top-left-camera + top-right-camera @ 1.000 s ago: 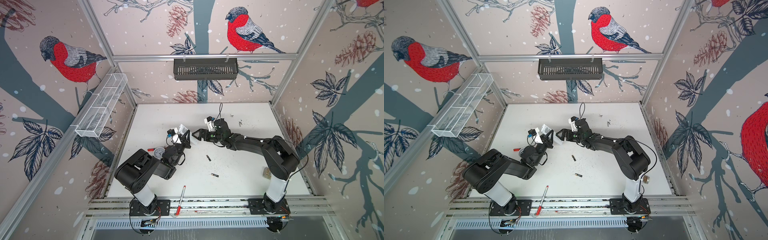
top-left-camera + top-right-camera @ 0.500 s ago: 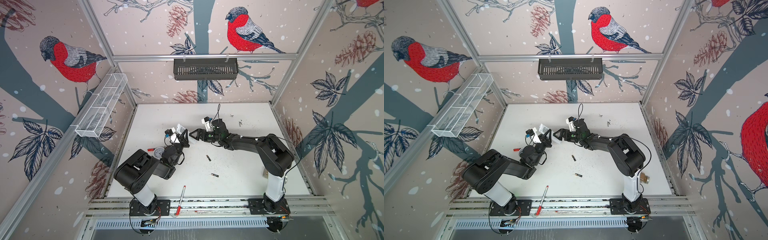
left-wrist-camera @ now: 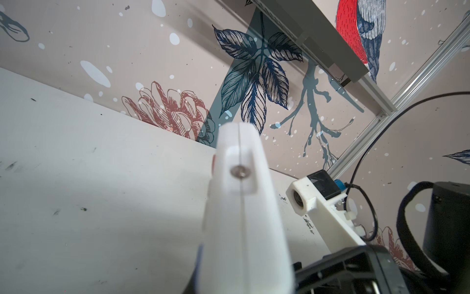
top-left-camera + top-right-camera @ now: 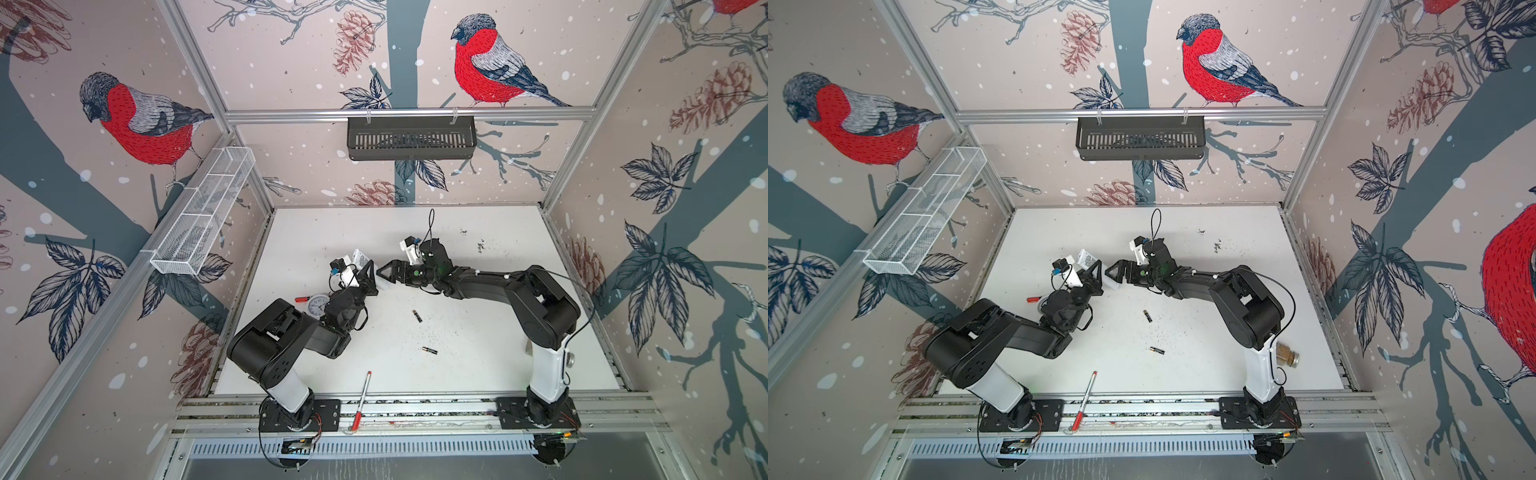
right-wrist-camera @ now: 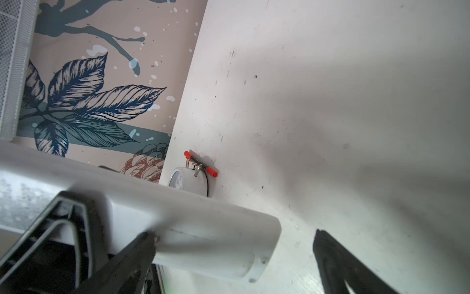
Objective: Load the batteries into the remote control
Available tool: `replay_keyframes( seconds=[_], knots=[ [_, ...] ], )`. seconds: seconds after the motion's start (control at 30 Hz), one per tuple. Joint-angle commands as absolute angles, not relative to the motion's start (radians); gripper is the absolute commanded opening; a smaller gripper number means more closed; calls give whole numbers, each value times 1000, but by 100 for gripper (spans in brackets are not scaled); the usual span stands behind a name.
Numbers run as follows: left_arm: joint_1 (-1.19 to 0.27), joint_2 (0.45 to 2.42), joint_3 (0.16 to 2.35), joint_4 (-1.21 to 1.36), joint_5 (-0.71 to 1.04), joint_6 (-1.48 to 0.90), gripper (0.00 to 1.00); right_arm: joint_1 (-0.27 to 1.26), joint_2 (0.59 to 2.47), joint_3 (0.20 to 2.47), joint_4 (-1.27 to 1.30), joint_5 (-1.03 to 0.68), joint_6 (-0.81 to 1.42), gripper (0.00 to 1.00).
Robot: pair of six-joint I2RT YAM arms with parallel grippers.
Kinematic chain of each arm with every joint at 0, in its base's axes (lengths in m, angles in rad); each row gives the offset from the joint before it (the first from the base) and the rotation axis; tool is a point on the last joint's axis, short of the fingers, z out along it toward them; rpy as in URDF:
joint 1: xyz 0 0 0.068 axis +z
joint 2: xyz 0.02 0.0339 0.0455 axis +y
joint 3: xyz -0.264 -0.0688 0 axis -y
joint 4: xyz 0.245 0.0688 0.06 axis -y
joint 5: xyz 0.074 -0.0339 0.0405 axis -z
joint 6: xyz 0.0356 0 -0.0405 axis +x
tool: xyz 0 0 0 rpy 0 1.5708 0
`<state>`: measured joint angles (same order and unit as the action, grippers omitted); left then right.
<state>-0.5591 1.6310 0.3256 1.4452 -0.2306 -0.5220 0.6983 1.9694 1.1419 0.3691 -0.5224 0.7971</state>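
Observation:
My left gripper (image 4: 368, 277) is shut on the remote control (image 4: 360, 259), a long white bar held tilted above the table in both top views. In the left wrist view the remote control (image 3: 241, 203) fills the middle and hides the jaws. My right gripper (image 4: 381, 272) is open at the remote's lower end. In the right wrist view that end of the remote control (image 5: 216, 236) lies between the fingers (image 5: 330, 257), and one finger tip touches its side. Two batteries (image 4: 417, 316) (image 4: 429, 350), small and black, lie on the white table (image 4: 478, 365). They also show as batteries (image 4: 1147, 316) (image 4: 1157, 350).
A round white alarm clock (image 4: 318, 304) with a red-tipped tool (image 4: 302, 298) beside it stands by my left arm. A red-and-white pen (image 4: 361, 399) lies at the front edge. A small jar (image 4: 1287, 355) sits behind the right arm's base. A white mesh basket (image 4: 203, 216) and a black basket (image 4: 411, 137) hang on the walls.
My right gripper has barely moved and is still at the remote's lower end. The left gripper has kept its hold with only a small shift.

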Motion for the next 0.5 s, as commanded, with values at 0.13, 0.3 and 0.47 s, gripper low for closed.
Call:
replay_keyframes(
  seconds=[0.13, 0.3, 0.47],
  knots=[
    [-565, 1648, 341, 1640, -90, -482, 0, 688, 1989, 1120, 264, -441, 743, 100],
    [-566, 1656, 357, 1593, -108, -435, 0, 677, 1972, 1094, 269, -454, 732, 100],
    [-565, 1652, 367, 1548, -135, -404, 0, 660, 1944, 1054, 288, -468, 726, 99]
  ],
)
